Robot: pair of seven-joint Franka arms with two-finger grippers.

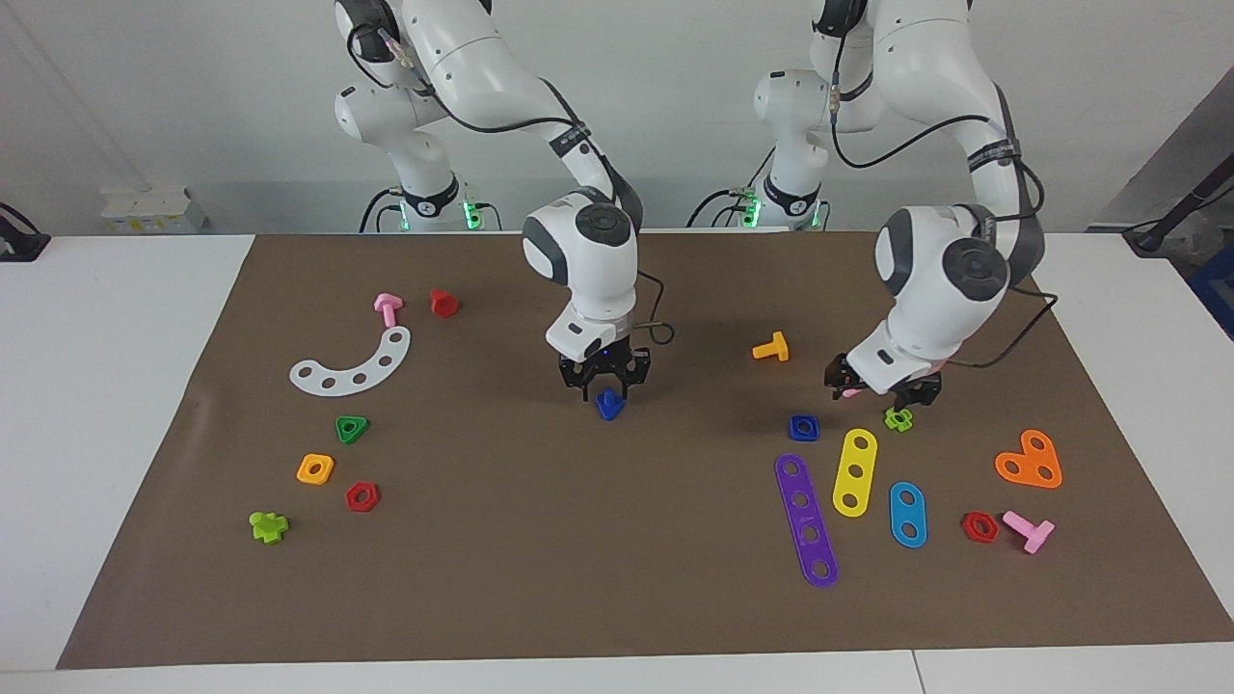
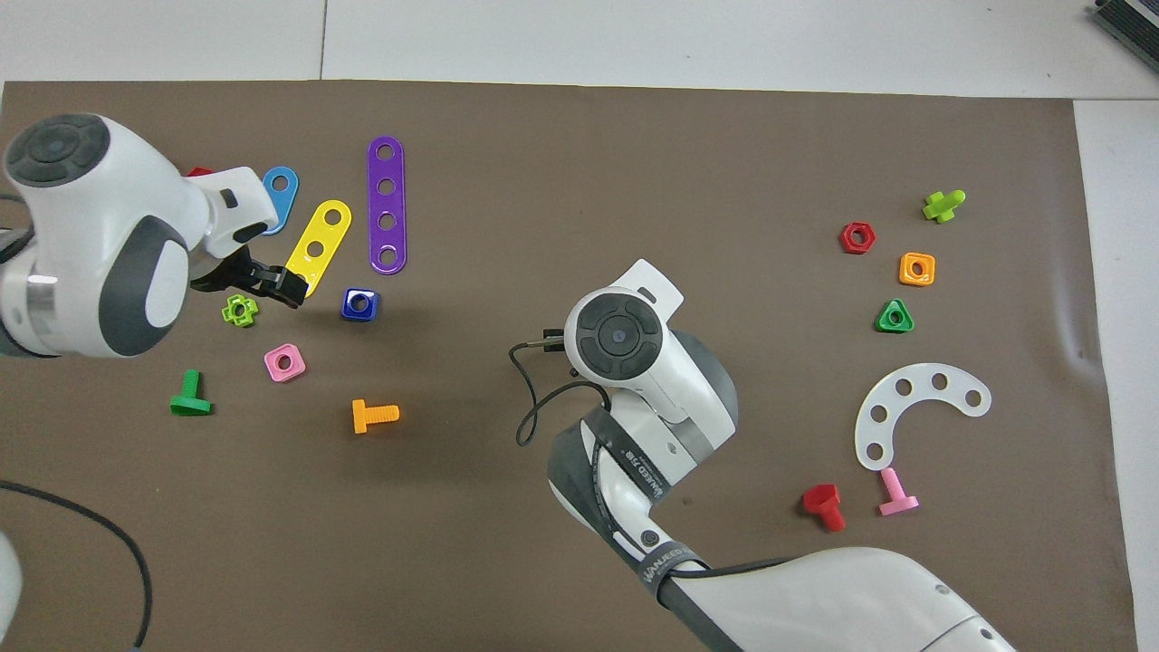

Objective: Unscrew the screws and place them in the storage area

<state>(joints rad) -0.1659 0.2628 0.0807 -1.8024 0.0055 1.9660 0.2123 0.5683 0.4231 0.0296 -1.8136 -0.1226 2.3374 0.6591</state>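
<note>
Right pincer (image 1: 607,386) hung over the middle of the brown paper mat (image 1: 598,559), pointed straight down. My fingers were closing on the dark-blue bolt (image 1: 609,405), not yet gripping its upper part; the bolt's lower end showed below my fingertips, close above the mat. Whether it touched the paper, I could not tell. From the overhead view my own wrist covered the bolt entirely.

Left pincer (image 1: 882,386) was low over the mat toward the left arm's end, tilted. Its fingers stood wide apart; they held nothing. A lime-green cross-shaped nut (image 1: 898,419) lay just beside its fingertips, possibly touching. A pink square nut (image 2: 284,362) showed near it in the overhead view.

Taking the blue square nut (image 1: 804,427) as landmark:
- dark-blue bolt was well apart from it, toward the right arm's end.
- lime nut was near it, toward the left arm's end.
- yellow strip (image 1: 854,471) and purple strip (image 1: 807,520) lay farther from the robots than it, close by.
- orange bolt (image 1: 771,348) lay nearer to the robots than it.

The mat covered most of the white worktop (image 1: 106,386).
</note>
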